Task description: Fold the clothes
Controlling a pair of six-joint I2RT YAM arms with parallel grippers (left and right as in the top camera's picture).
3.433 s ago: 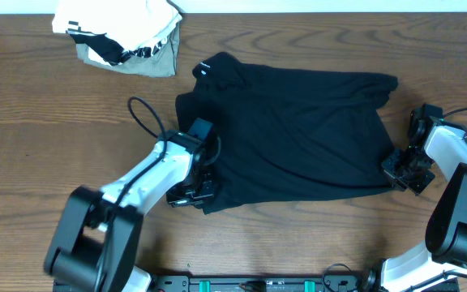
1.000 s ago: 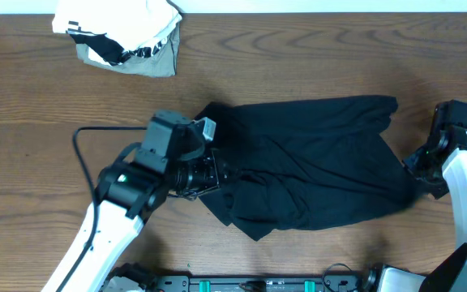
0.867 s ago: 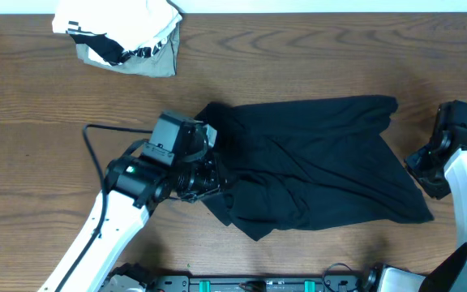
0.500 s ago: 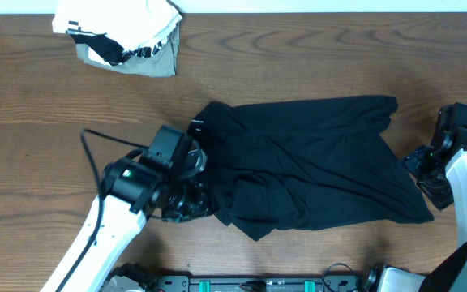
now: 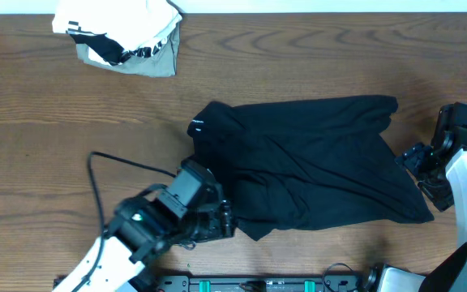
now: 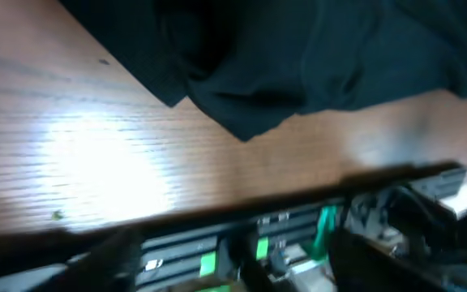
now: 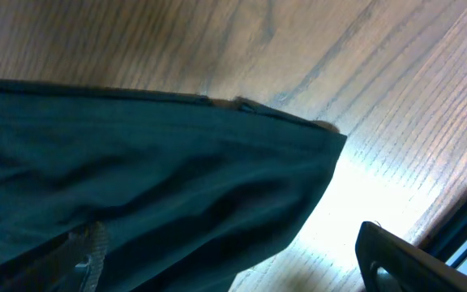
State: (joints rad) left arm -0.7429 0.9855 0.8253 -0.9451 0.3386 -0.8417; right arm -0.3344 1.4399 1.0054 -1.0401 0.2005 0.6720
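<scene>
left tool (image 5: 224,221) raised beside clothes (image 5: 314,162)

Even, fairly bright light from above keeps the overhead view of the tabletop (image 5: 55,122) sharp with soft shadows, while the left wrist view is smeared by motion blur, with white glare left of the black garment (image 6: 298,49), and the right wrist view shows glare right of it.
</scene>
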